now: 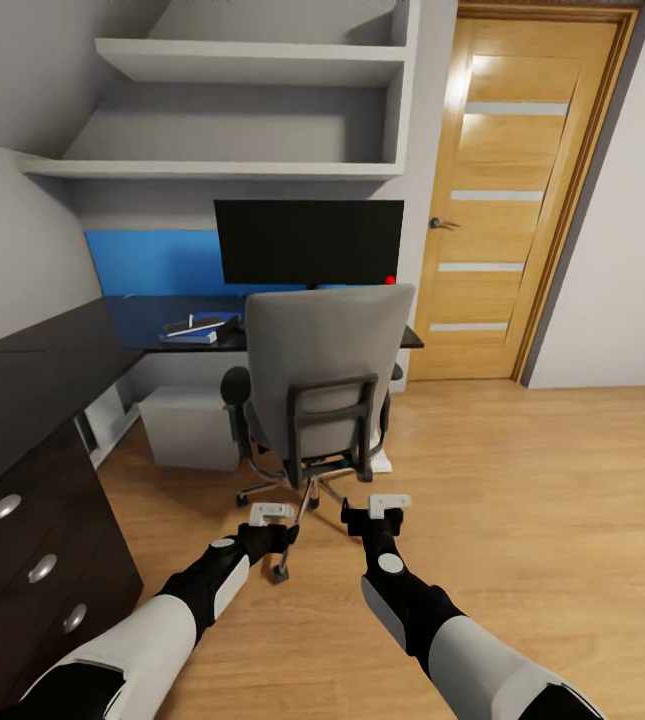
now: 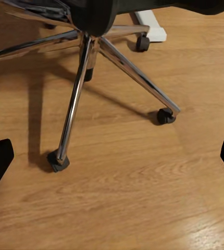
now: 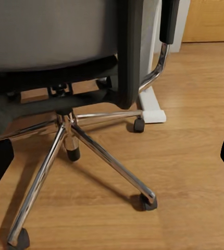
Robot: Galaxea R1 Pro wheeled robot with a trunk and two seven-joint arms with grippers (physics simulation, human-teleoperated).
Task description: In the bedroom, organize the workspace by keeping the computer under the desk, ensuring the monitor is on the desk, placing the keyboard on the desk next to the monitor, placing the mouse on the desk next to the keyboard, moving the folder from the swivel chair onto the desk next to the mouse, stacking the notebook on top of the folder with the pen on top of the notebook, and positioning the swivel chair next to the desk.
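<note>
Bedroom: plank floor (image 1: 522,520), grey walls, wooden door (image 1: 522,190) far right; desk (image 1: 152,318) along the far wall, black top, blue back panel. Monitor (image 1: 308,242) upright on desk; folder (image 1: 188,336) flat on desk left of it, dark notebook (image 1: 200,326) and pale pen (image 1: 191,322) apparently stacked on top. Computer (image 1: 187,425) under desk. Chair (image 1: 324,375) drawn close to desk, back toward robot; keyboard and mouse likely hidden behind it. Left gripper (image 1: 271,513) and right gripper (image 1: 390,503): low, near the chair base (image 2: 99,49), apart from it, jaws released, holding nothing. Step judged: final chair positioning. Next: confirm the chair sits close enough, else nudge gently, since castors roll.
</note>
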